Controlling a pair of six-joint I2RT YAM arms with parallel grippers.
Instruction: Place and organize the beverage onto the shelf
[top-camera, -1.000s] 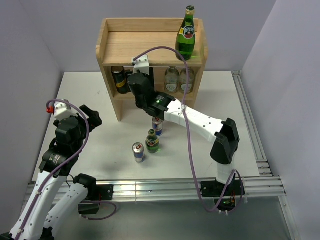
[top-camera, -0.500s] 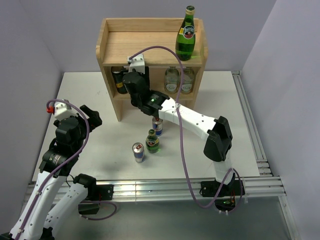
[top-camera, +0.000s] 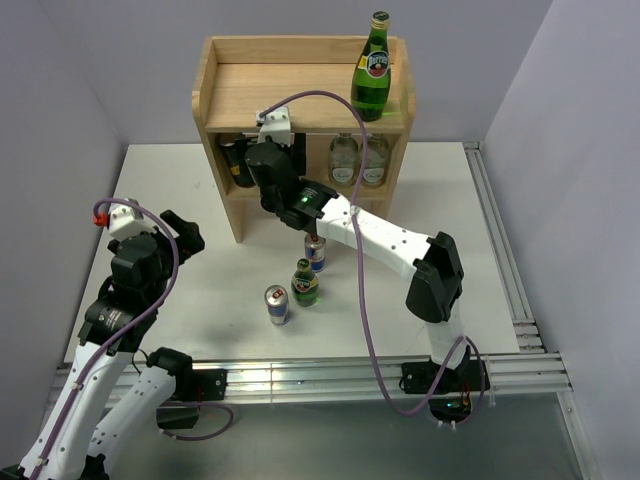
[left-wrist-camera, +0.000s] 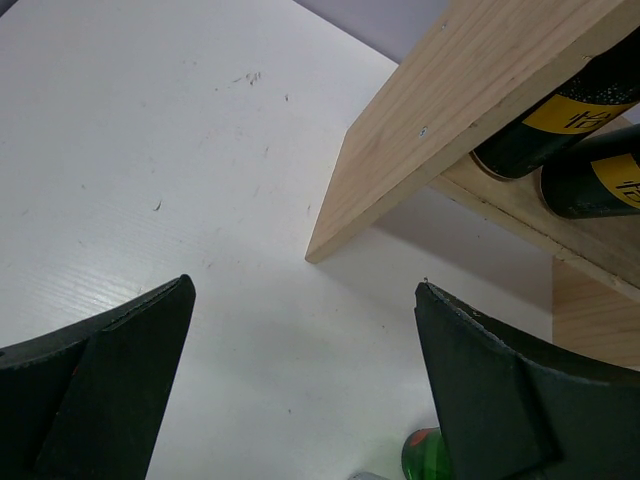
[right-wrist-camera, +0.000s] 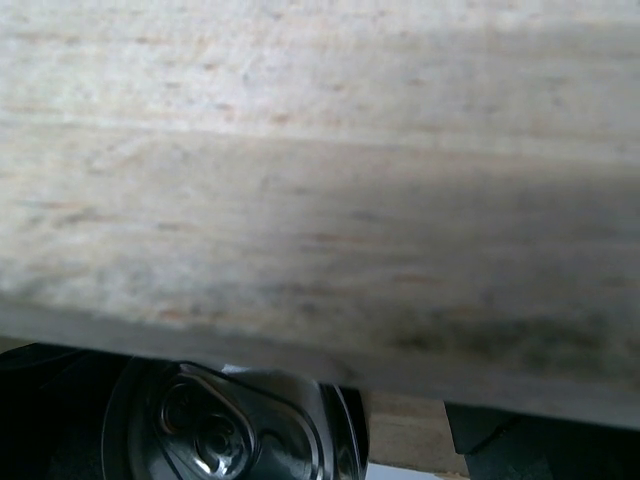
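The shelf (top-camera: 280, 90) is matt, grainy pale wood; the small green bottle (top-camera: 305, 285) is glossy glass.

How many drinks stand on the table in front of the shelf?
3: a blue-and-silver can nearest the shelf, a small green bottle before it, a second can left of that. The right arm may hide more.

Lab test cell: aluminium rail frame (top-camera: 300, 378), plain enclosure walls (top-camera: 60, 70).
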